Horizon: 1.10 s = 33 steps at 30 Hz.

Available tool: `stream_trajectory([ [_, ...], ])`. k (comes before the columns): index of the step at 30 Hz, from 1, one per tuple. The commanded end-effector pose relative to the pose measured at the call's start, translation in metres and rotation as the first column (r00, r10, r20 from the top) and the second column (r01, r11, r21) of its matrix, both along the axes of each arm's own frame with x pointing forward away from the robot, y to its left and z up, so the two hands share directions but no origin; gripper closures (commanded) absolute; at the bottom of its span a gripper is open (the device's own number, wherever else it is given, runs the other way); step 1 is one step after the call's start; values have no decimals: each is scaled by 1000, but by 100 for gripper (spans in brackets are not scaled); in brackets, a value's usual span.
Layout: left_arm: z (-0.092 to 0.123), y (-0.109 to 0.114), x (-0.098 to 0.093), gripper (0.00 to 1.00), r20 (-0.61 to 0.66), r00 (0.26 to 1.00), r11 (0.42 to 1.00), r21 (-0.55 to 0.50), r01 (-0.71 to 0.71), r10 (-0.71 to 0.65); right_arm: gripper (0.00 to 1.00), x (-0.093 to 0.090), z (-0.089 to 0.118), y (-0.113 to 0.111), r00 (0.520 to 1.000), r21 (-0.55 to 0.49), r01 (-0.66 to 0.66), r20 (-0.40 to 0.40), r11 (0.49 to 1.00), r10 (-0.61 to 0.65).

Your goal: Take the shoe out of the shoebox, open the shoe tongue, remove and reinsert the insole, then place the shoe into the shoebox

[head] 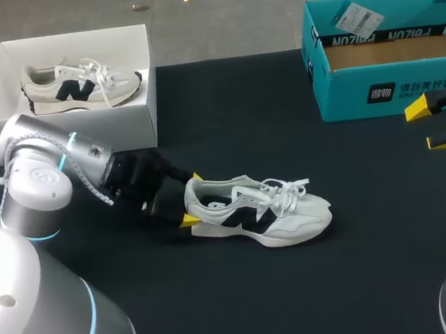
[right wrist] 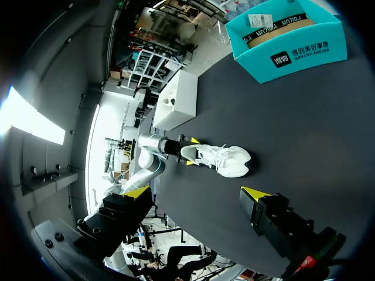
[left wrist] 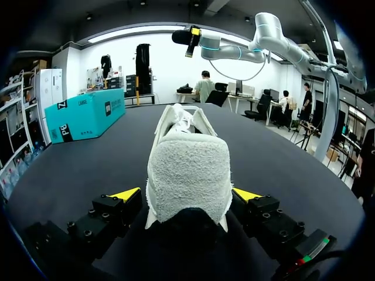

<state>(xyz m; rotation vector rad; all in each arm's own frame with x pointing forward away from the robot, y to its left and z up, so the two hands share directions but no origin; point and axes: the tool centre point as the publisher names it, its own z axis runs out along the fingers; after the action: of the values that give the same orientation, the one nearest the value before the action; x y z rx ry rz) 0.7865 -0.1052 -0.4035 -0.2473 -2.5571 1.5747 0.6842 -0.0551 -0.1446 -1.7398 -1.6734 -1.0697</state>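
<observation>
Two white sneakers: a loose sneaker (head: 268, 214) and a boxed sneaker (head: 79, 88). Two boxes — one white box (head: 134, 116), one teal box (head: 359, 98). Two claws — left claw (head: 192, 197), right claw (head: 428, 125).

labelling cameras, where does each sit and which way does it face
Head: above, behind, looking down on the table; left claw at the shoe's heel, right claw by the teal box.
Left wrist: behind its own claw, looking along the shoe from its heel.
Right wrist: behind its own open claw, looking down across the table.
All share the shoe and teal box.
</observation>
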Motion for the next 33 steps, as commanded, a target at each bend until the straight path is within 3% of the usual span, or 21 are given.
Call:
stream_trajectory([
  [1, -6, -7, 1, 0, -7, 1000, 1000, 2, 7, -7, 0, -1, 0, 0, 1000, -2, 2, 0, 1000, -2],
  [18, -19, -19, -5, 0, -17, 998, 998, 24, 61, -60, 0, -1, 0, 0, 1000, -2, 2, 0, 1000, -2],
  [19, -20, -19, -4, 11, -22, 997, 997, 21, 76, -75, 0, -1, 0, 0, 1000, -2, 2, 0, 1000, -2],
  [20, -20, -19, -5, 32, -25, 996, 996, 17, 87, -86, 0, -1, 0, 0, 1000, -2, 2, 0, 1000, -2],
  [23, -20, -20, -4, 58, -35, 995, 995, 6, 96, -96, 0, -1, 0, 0, 1000, -2, 2, 0, 1000, -2],
  [25, -20, -20, -5, 65, -38, 994, 995, 1, 99, -99, 0, -1, 0, 0, 1000, -2, 2, 0, 1000, -2],
  [26, -20, -20, -6, 85, -40, 994, 995, -1, 99, -99, 0, -1, 0, 0, 1000, -2, 2, 0, 1000, -2],
  [27, -20, -20, -6, 89, -40, 994, 995, -2, 100, -99, 0, -1, 0, 0, 1000, -2, 2, 0, 1000, -2],
  [28, -20, -20, -7, 100, -41, 994, 995, -2, 100, -100, 0, -1, 0, 0, 1000, -2, 2, 0, 1000, -2],
  [33, -19, -19, -10, 100, -25, 997, 998, -1, 67, -67, 0, -1, 0, 0, 1000, -2, 2, 0, 1000, -2],
])
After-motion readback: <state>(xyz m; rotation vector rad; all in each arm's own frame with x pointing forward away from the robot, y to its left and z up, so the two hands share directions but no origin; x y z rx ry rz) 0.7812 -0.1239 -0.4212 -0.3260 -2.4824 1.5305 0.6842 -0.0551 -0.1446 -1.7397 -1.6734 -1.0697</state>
